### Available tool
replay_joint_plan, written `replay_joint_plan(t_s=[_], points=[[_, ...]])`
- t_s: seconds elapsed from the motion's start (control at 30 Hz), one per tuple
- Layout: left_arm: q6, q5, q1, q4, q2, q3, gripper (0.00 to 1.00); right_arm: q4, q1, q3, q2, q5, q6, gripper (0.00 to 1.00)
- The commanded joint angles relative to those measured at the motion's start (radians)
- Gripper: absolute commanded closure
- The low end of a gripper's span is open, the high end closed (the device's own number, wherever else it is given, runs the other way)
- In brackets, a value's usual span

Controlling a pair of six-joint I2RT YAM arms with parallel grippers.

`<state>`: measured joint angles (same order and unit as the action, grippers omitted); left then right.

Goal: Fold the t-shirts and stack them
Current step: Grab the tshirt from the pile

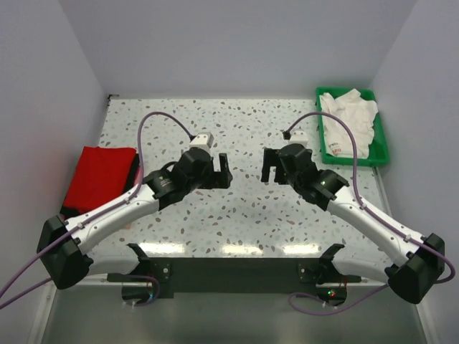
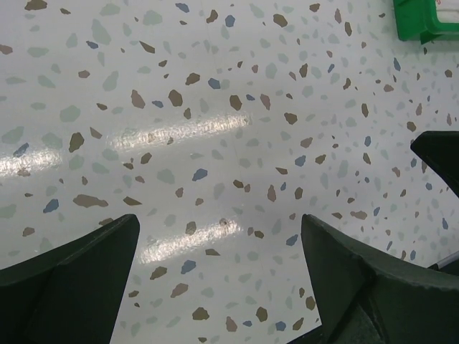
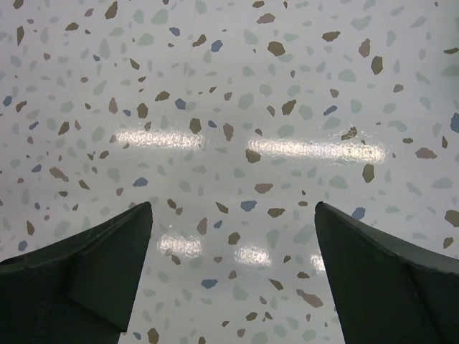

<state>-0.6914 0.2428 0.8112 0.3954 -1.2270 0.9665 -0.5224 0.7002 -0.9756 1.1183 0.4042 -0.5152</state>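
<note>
Left jaws and right jaws are held wide, nothing gripped, above the table (image 1: 237, 222); red t-shirt (image 1: 99, 175) is seen left, white t-shirt (image 1: 350, 123) heaped in the green tray (image 1: 381, 140).

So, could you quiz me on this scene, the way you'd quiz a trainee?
1. True or false: the folded bright red cloth t-shirt lies at the left edge of the speckled table.
2. The crumpled cream-white cloth t-shirt lies in: A) a green plastic tray, B) a cardboard box, C) a blue bucket?
3. Fill in: the left gripper and right gripper, empty above bare tabletop, both stand ____.
Key: 1 true; 2 A; 3 open.
</note>
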Motion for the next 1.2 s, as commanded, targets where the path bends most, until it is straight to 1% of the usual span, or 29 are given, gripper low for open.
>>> replay_joint_plan(t_s=[0.0,0.1,0.2,0.27,0.3,0.33,0.37,0.4,0.43,0.47,0.5,0.53,0.6,0.63,0.73,0.87,1.0,1.1,1.17], points=[[0.041,-0.003,-0.009,0.017,0.040,0.054,0.00,0.035,0.001,-0.021,-0.026,0.054,0.023,0.01],[0.059,-0.005,-0.009,0.034,0.055,0.064,0.00,0.039,0.001,-0.057,0.011,0.062,0.049,0.01],[0.079,-0.004,-0.012,0.062,0.061,0.081,0.00,0.133,-0.008,-0.115,0.099,0.068,0.128,0.01],[0.090,0.000,-0.014,0.082,0.061,0.098,0.00,0.147,-0.089,-0.191,0.223,0.016,0.164,0.01],[0.099,0.001,-0.015,0.089,0.064,0.104,0.00,0.137,-0.138,-0.287,0.268,-0.032,0.164,0.01],[0.101,0.000,-0.017,0.109,0.067,0.110,0.00,0.143,-0.237,-0.332,0.312,-0.091,0.161,0.01],[0.105,0.000,-0.017,0.115,0.070,0.116,0.00,0.148,-0.283,-0.375,0.410,-0.102,0.159,0.01],[0.112,0.000,-0.018,0.117,0.080,0.117,0.00,0.150,-0.324,-0.470,0.458,-0.102,0.161,0.01],[0.116,-0.007,-0.018,0.120,0.084,0.118,0.00,0.144,-0.397,-0.523,0.515,-0.099,0.167,0.01],[0.122,-0.010,-0.018,0.122,0.089,0.121,0.00,0.133,-0.431,-0.576,0.611,-0.085,0.164,0.01],[0.127,-0.010,-0.020,0.123,0.096,0.123,0.00,0.101,-0.467,-0.686,0.667,-0.093,0.158,0.01],[0.136,-0.010,-0.023,0.135,0.106,0.124,0.00,0.075,-0.595,-0.835,0.816,-0.131,0.117,0.02],[0.138,-0.011,-0.024,0.134,0.107,0.124,0.00,0.078,-0.649,-0.859,0.846,-0.134,0.089,0.02],[0.141,-0.019,-0.026,0.132,0.109,0.124,0.00,0.082,-0.674,-0.900,0.907,-0.131,0.080,0.02],[0.145,-0.045,-0.029,0.122,0.109,0.121,0.00,0.075,-0.778,-0.963,1.009,-0.131,0.040,0.04],[0.156,-0.074,-0.030,0.111,0.100,0.118,0.00,0.093,-0.847,-0.977,1.083,-0.131,-0.017,0.05],[0.161,-0.106,-0.032,0.105,0.089,0.118,0.00,0.075,-0.890,-1.014,1.161,-0.156,-0.051,0.06],[0.161,-0.134,-0.032,0.097,0.080,0.115,0.00,0.044,-0.892,-1.080,1.228,-0.163,-0.034,0.07],[0.164,-0.148,-0.032,0.091,0.070,0.112,0.00,0.029,-0.890,-1.095,1.259,-0.177,-0.026,0.09]])
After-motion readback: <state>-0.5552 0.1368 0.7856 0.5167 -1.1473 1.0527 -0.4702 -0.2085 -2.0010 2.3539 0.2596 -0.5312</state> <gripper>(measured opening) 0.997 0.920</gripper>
